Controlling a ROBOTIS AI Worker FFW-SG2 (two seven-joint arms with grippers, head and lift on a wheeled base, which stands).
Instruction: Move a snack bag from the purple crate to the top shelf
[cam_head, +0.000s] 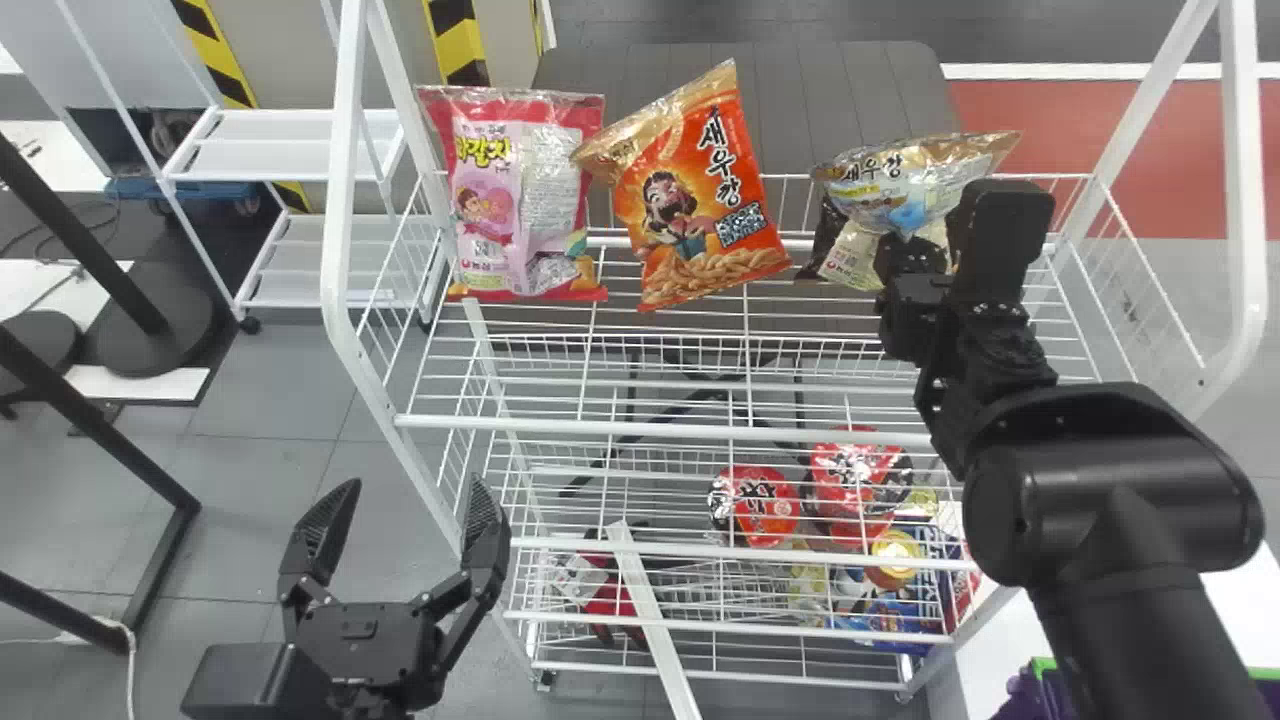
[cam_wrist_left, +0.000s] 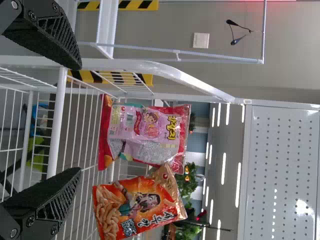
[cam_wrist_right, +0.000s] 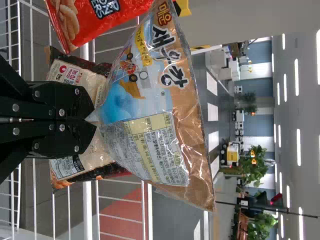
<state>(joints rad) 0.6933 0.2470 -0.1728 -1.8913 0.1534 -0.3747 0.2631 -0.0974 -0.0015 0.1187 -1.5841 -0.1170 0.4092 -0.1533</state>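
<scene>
right wrist view: the right gripper (cam_wrist_right: 94, 119) pinches the snack bag (cam_wrist_right: 145, 95), mid-frame, by its lower edge; likely light, slippery, crushable, so that edge suits. left gripper (cam_head: 415, 490), head view's lower left, gapes.

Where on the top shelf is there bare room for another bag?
On the top shelf, between its front rail and the pink bag and orange bag; a narrower gap parts the orange bag from the blue bag in the right gripper. It is crowded at the right rear, where the blue bag overlaps a beige bag.
</scene>
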